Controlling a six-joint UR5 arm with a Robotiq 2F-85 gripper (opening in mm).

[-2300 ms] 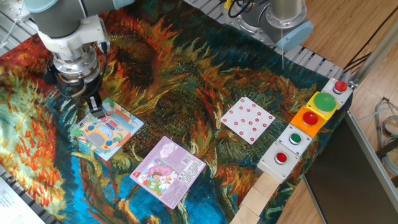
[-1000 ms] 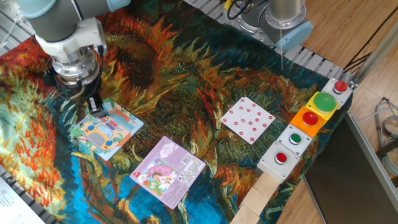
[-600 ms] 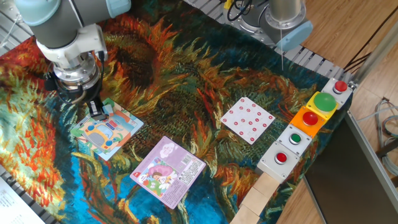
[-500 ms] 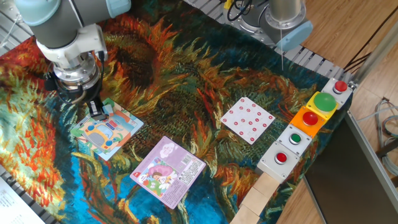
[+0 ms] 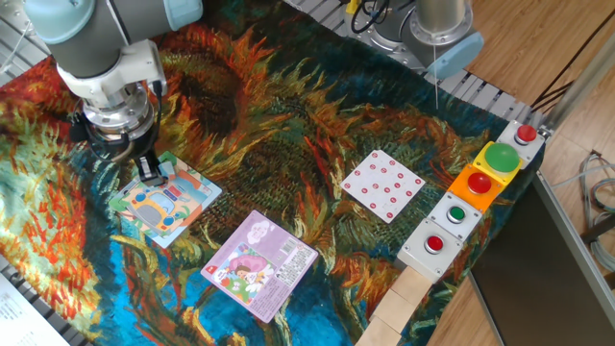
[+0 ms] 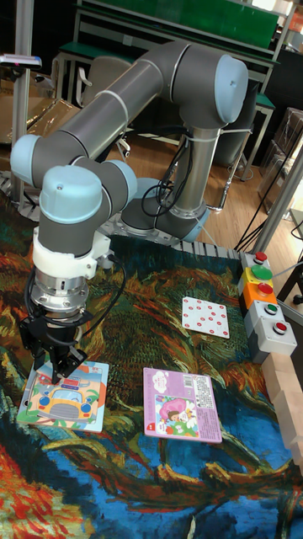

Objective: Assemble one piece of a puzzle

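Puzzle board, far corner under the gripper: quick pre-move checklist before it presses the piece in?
1. Gripper over the puzzle far corner: ok.
2. Piece held between the fingers: cannot tell, fingertips hide it.
3. Piece lined up with its slot: cannot tell.
4. Puzzle flat on the cloth: ok.
5. Purple puzzle and dotted card apart from the work area: ok.

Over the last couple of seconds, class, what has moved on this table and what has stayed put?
The gripper moved a little down over the far corner of the puzzle. Whether the jaws hold a piece cannot be told. The puzzle, the purple puzzle, the dotted card and the button boxes have not moved.
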